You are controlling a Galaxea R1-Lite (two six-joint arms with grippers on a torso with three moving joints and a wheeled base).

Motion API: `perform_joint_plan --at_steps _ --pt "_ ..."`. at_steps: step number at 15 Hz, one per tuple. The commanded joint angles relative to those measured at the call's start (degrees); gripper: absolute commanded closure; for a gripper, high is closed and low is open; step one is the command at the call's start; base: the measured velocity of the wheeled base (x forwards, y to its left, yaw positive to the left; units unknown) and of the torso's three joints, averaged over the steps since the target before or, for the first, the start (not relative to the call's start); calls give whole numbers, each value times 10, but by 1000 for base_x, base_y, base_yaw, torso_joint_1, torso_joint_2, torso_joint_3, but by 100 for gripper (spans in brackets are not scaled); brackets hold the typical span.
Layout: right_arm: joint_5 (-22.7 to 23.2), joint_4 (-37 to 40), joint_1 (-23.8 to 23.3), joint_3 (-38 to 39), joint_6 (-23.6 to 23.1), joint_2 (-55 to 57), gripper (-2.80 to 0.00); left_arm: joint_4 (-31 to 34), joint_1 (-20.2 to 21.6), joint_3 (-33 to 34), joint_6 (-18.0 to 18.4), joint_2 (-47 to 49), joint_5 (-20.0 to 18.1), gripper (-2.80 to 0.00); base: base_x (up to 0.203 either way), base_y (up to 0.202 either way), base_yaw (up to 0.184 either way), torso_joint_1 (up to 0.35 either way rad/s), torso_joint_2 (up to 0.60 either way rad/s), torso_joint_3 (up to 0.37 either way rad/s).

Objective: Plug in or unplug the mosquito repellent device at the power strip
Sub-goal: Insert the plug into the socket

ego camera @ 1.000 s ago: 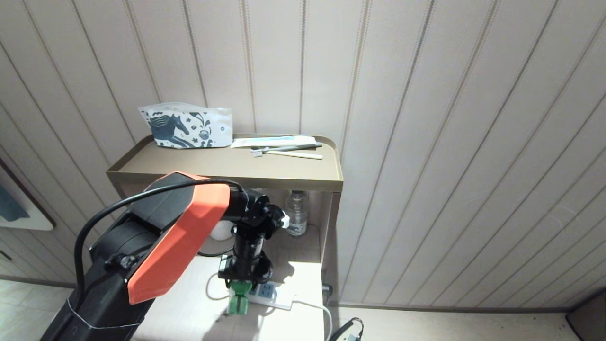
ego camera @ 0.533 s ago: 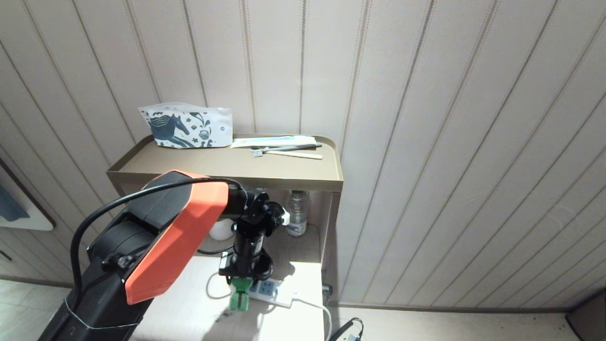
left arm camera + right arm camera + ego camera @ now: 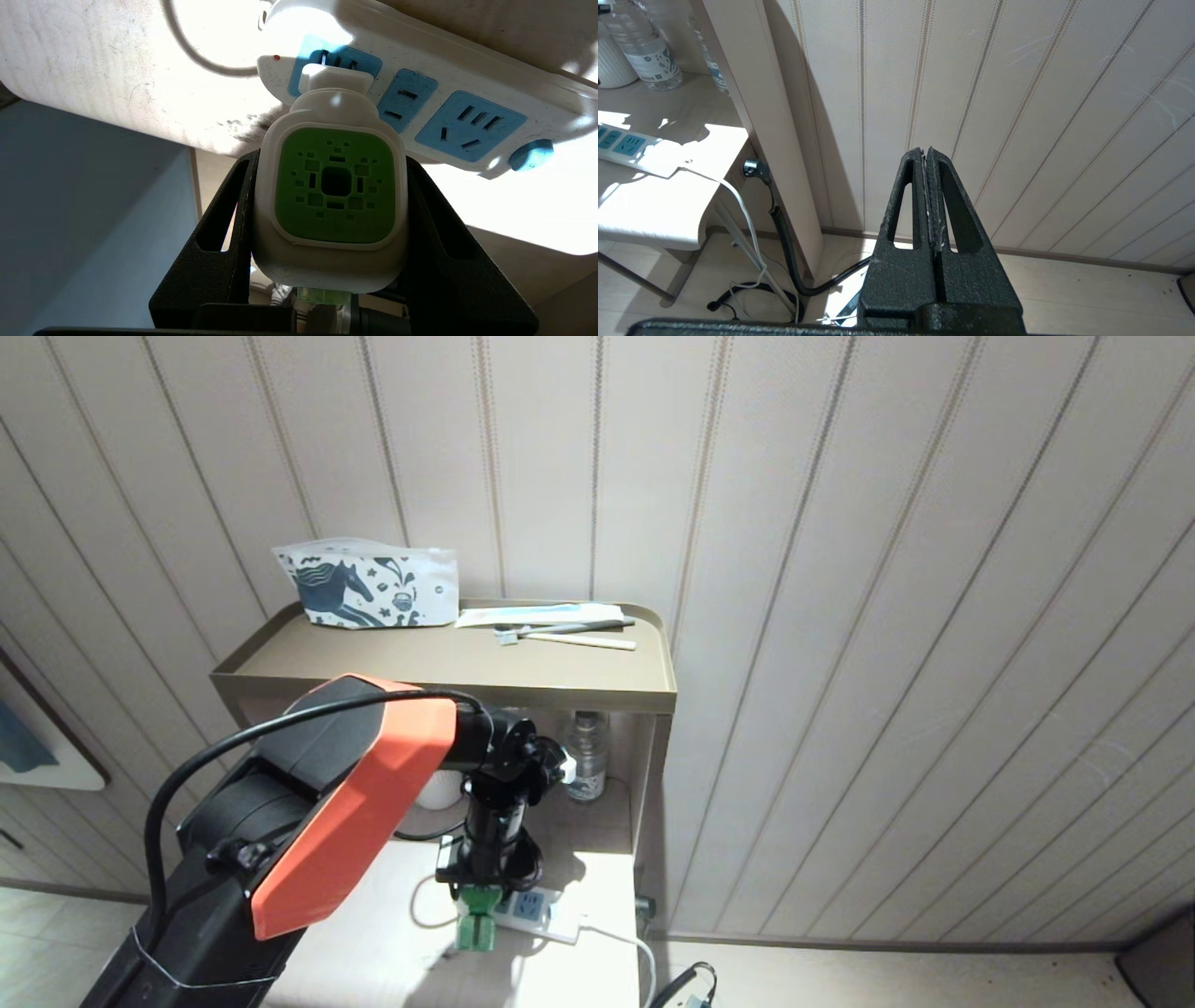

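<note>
Pale grooved wall panels backed a tan shelf unit, where a horse-printed pouch stood left of toothbrushes. Below, a white worktop carried the power strip. The left claw reached down over the strip's near end, its fingers clamped on the sides of the mosquito repellent device; the device's white plug end sat against the endmost blue socket, though its prongs were hidden. Behind, a water bottle stood in the lower shelf. Off right, the right claw hung pressed together, empty, facing the wall.
</note>
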Motion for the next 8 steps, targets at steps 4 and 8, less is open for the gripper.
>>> perform_joint_plan --at_steps 4,8 --pt "-1 6 0 -4 -3 1 0 11 -3 0 -18 -4 -1 0 0 0 0 0 0 0" --pt "-1 36 -1 -14 -1 1 0 10 -2 0 -24 1 -2 0 0 0 0 0 0 0"
